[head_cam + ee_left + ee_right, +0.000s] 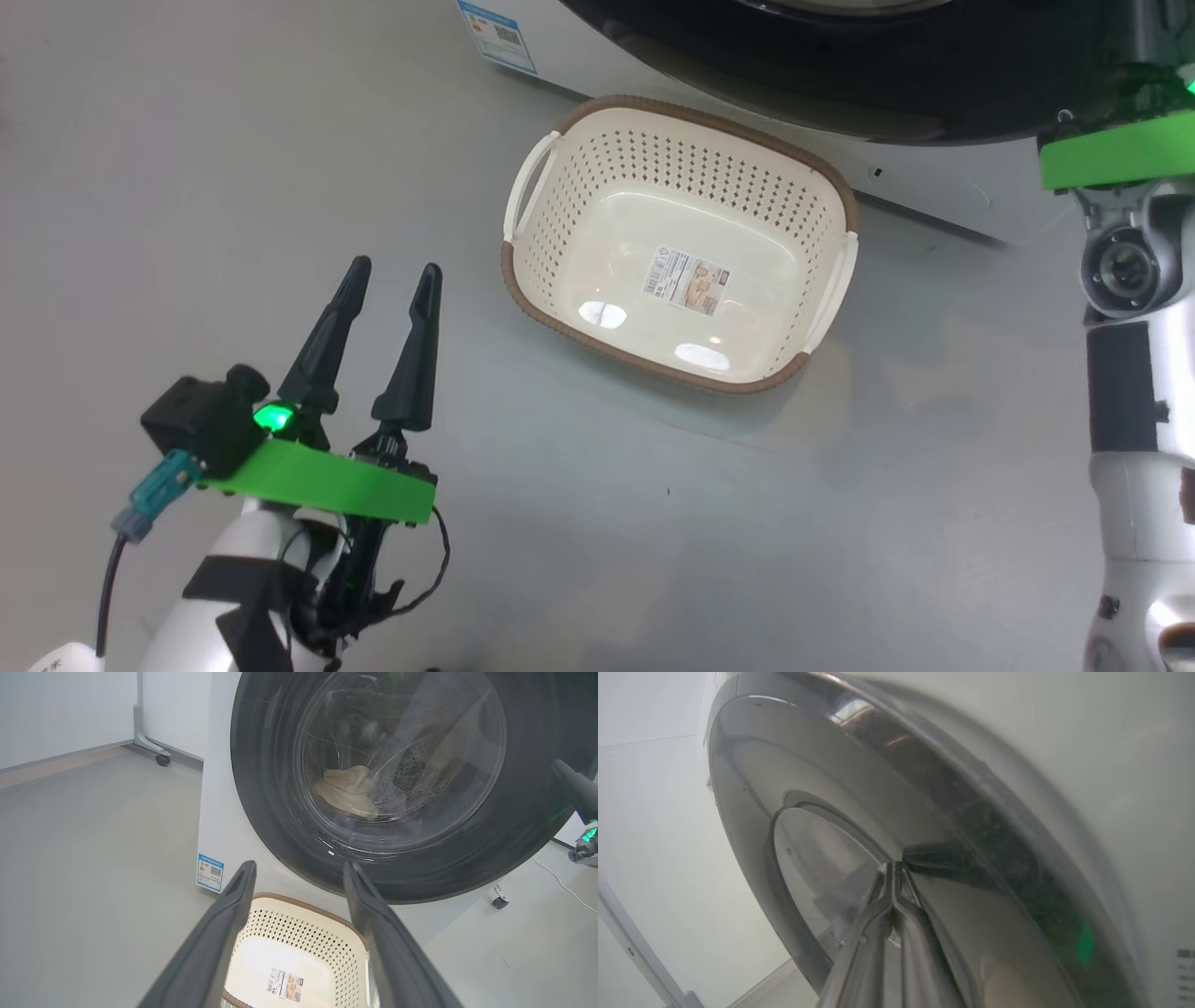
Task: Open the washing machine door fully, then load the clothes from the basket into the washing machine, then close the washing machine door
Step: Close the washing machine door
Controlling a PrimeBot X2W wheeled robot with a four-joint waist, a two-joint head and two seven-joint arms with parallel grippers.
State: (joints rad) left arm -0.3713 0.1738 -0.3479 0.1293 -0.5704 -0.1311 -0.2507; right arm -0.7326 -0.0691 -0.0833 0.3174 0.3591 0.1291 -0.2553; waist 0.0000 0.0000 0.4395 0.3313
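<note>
Grey floor [233, 140], smooth and faintly glossy, right across the scene. Sitting on it is the basket [653, 159], upright, just in front of the washer [219, 812]. Light glints off the basket's bottom beside a sticker [686, 283]. The washer stands on the floor too, white front, with a blue label [210, 872] low at its corner, near the basket. Further back, a grey stand's foot [147, 742] rests on the floor on a black caster [162, 759], close by the wall. Over on the other side there's a second small caster [500, 900], and a thin white cable [560, 884] trails across the floor.
</note>
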